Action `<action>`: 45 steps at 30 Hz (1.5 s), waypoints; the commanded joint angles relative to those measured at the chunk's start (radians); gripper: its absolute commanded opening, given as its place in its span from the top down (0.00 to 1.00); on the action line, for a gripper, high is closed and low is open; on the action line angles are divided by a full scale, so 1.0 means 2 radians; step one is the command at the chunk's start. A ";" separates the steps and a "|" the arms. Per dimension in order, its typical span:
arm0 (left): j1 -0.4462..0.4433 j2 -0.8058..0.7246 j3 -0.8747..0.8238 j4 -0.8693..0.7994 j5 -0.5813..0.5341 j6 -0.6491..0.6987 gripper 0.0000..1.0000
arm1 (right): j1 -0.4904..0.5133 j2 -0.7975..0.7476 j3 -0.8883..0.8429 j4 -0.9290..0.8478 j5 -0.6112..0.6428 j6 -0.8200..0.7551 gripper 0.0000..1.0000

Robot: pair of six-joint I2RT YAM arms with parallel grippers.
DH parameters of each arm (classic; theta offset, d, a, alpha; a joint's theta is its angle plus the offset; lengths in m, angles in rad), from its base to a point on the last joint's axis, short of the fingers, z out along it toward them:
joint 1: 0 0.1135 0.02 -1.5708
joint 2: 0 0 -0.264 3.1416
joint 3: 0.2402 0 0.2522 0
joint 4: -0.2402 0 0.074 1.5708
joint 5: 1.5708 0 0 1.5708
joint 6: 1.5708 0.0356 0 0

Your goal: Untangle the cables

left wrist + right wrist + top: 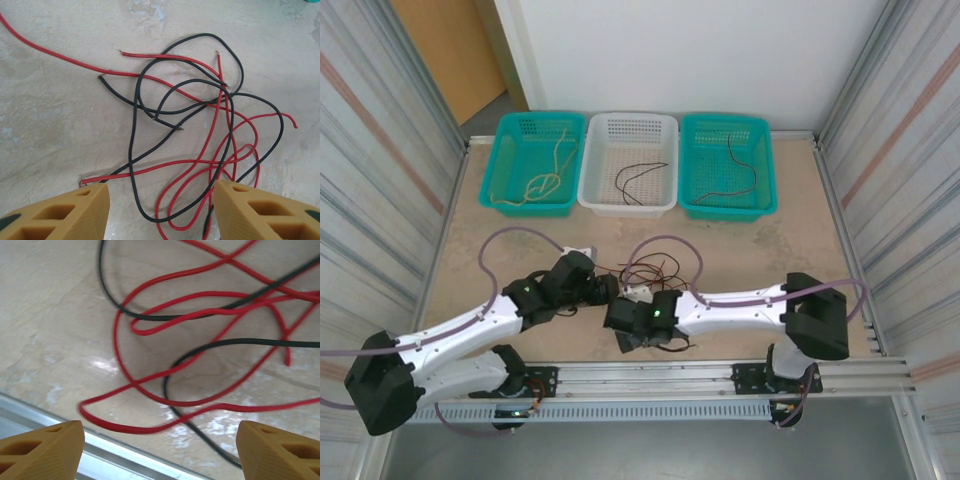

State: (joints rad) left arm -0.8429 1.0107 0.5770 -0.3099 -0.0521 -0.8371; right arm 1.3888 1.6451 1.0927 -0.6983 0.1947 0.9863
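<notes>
A tangle of red and black cables [655, 268] lies on the table between the two wrists. In the left wrist view the tangle [220, 101] spreads over the tabletop, and its lower loops run between the tan fingers [55, 212]. My left gripper [160, 212] is open above those loops and grips nothing. My right gripper [160, 452] is open too, its fingertips [280, 450] wide apart over red and black strands [115, 337] near the table's front rail. In the top view the left gripper [605, 290] and the right gripper [620, 325] sit close together.
Three baskets stand at the back: a teal one [532, 208] holding a tan cable [545, 183], a white one [625, 203] with a black cable [640, 175], and a teal one [728, 211] with a dark cable [735, 180]. A metal rail [100, 455] edges the table front.
</notes>
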 commanded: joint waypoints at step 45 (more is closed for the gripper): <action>0.007 0.016 -0.006 0.066 0.059 -0.015 0.44 | -0.089 -0.090 0.025 -0.004 0.084 -0.243 1.00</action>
State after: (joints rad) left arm -0.8253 1.0401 0.5285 -0.2024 0.0597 -0.8619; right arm 1.2289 1.4921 1.1679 -0.7330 0.4080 0.5076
